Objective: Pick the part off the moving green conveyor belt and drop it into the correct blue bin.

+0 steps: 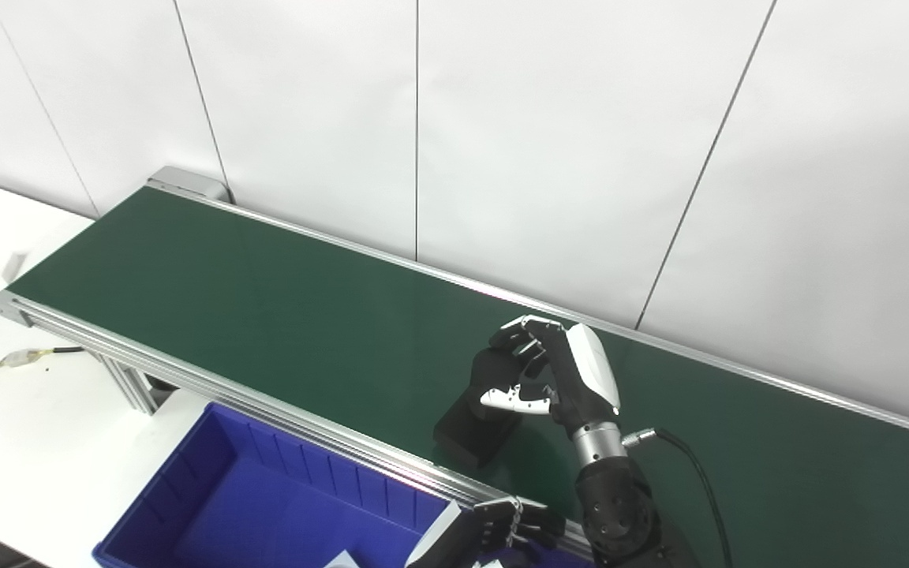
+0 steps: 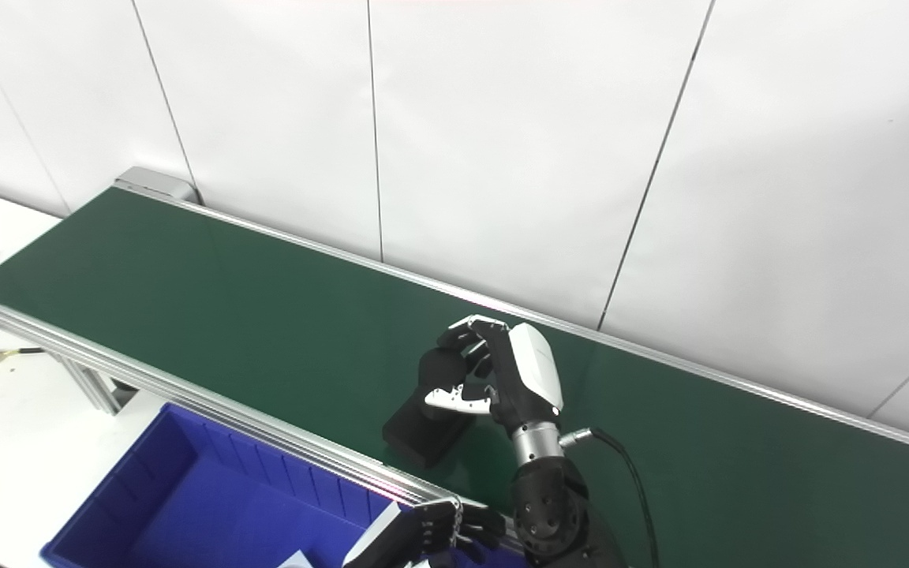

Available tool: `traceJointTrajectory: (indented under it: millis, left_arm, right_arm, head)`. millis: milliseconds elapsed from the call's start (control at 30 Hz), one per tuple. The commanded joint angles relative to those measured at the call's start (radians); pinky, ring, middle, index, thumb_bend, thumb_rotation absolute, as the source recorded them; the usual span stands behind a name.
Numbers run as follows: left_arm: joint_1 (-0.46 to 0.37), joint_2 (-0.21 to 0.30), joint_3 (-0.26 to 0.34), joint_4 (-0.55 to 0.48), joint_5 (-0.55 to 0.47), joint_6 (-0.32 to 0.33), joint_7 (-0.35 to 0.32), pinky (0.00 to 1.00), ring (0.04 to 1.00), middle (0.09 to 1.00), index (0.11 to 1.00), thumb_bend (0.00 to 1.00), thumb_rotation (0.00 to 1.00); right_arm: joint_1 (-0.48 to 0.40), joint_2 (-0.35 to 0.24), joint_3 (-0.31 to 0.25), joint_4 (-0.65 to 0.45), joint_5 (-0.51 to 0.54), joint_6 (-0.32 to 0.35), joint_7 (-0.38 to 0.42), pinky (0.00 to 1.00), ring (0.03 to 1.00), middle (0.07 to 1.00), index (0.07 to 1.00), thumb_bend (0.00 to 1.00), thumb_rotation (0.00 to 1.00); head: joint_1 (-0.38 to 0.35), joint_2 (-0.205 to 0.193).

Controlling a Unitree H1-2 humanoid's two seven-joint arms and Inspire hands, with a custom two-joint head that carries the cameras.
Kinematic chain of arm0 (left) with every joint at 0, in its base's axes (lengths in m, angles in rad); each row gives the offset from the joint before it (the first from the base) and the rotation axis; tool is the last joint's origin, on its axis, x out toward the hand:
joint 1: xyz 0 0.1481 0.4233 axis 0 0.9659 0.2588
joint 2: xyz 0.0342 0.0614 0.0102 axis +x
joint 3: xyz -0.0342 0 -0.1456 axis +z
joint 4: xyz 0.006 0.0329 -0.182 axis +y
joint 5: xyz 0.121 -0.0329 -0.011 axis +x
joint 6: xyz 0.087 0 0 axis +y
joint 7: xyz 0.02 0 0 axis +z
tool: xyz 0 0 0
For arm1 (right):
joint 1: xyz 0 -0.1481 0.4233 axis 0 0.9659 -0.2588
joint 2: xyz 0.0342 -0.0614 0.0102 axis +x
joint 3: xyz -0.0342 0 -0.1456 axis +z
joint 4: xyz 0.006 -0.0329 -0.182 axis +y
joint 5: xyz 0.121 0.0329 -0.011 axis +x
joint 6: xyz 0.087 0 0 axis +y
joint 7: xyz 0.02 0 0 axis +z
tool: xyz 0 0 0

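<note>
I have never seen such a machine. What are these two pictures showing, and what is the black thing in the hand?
Both pictures come from two cameras side by side on a humanoid robot's head, looking down at the same scene. The long dark green conveyor belt runs between silver rails. The robot's right hand, black and white with fingers, is closed around a black block-shaped part on the belt. The left hand waits low at the near rail; whether it is open is unclear. Below stands a blue plastic bin, where parts are dropped.
</note>
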Motion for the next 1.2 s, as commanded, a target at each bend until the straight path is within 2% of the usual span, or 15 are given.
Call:
traceJointTrajectory:
  millis: [0, 267, 633, 1000, 1167]
  left_arm:
    - [0.002, -0.001, -0.002, -0.035, -0.01, -0.042, -0.004, 0.6, 0.674, 0.717, 0.698, 0.77, 0.82]
    - [0.007, 0.002, 0.001, -0.043, -0.015, -0.043, -0.01, 0.6, 0.674, 0.721, 0.707, 0.75, 0.82]
    - [0.002, 0.008, 0.005, -0.035, -0.029, -0.042, -0.019, 0.6, 0.682, 0.722, 0.703, 0.74, 0.83]
    - [-0.011, 0.022, 0.021, -0.017, -0.058, -0.041, -0.042, 0.61, 0.687, 0.725, 0.708, 0.74, 0.83]
    - [-0.009, 0.029, 0.03, -0.017, -0.061, -0.041, -0.051, 0.61, 0.691, 0.733, 0.715, 0.73, 0.84]
  right_arm:
    - [-0.023, 0.021, -0.006, -0.048, 0.0, -0.036, -0.019, 0.38, 0.448, 0.534, 0.518, 0.5, 0.0]
    - [-0.017, 0.023, -0.008, -0.072, 0.004, -0.037, -0.015, 0.4, 0.44, 0.523, 0.525, 0.5, 0.0]
    - [-0.003, 0.027, -0.028, -0.117, 0.037, -0.049, -0.012, 0.38, 0.447, 0.529, 0.517, 0.5, 0.0]
    - [0.058, 0.013, -0.103, -0.374, 0.09, 0.019, 0.027, 0.34, 0.467, 0.537, 0.516, 0.5, 0.0]
    - [0.086, 0.001, -0.145, -0.511, 0.101, 0.088, 0.059, 0.34, 0.462, 0.535, 0.518, 0.5, 0.0]
  head:
    - [-0.002, 0.004]
    - [-0.006, 0.008]
    - [-0.031, -0.003]
    - [-0.086, -0.015]
    - [-0.108, -0.016]
